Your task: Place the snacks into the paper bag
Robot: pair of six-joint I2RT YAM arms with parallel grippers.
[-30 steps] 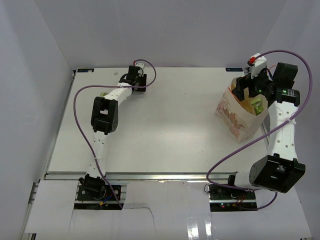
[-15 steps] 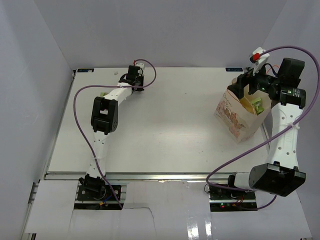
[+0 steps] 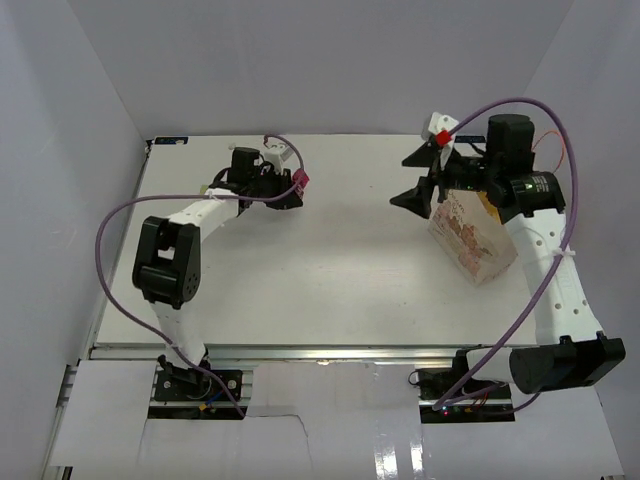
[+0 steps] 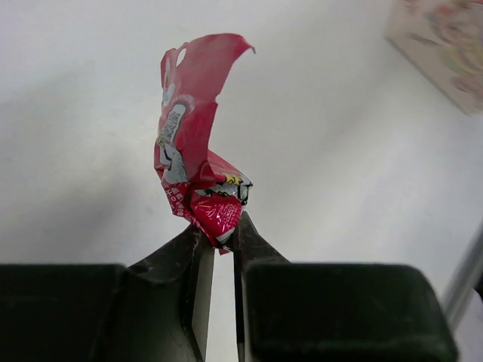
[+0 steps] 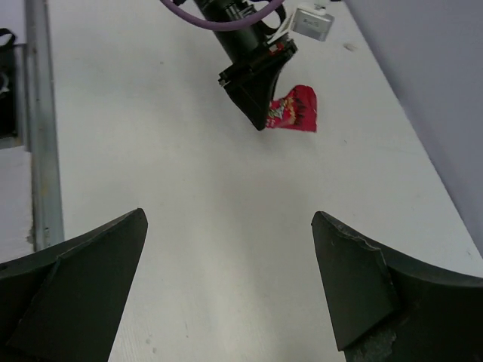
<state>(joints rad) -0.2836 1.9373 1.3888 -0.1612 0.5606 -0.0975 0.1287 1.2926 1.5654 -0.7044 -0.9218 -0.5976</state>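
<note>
My left gripper (image 4: 219, 230) is shut on the lower corner of a red-pink snack wrapper (image 4: 192, 143), which stands up crumpled above the fingertips. From above, this wrapper (image 3: 301, 182) shows at the tip of the left gripper (image 3: 292, 190), over the far left part of the table. The tan paper bag (image 3: 472, 238) with its pinkish print stands at the right; its corner (image 4: 445, 53) shows in the left wrist view. My right gripper (image 3: 415, 180) hangs open just left of the bag with nothing between its fingers, facing the wrapper (image 5: 294, 110). What lies inside the bag is hidden.
The white table (image 3: 330, 270) has walls on three sides. A metal rail (image 5: 41, 121) runs along its near edge. A purple cable (image 3: 120, 215) loops beside the left arm, and another arcs above the right arm.
My left gripper has shut on the wrapper and carried it a little toward the table's middle. The right gripper has come out from over the bag and swung left.
</note>
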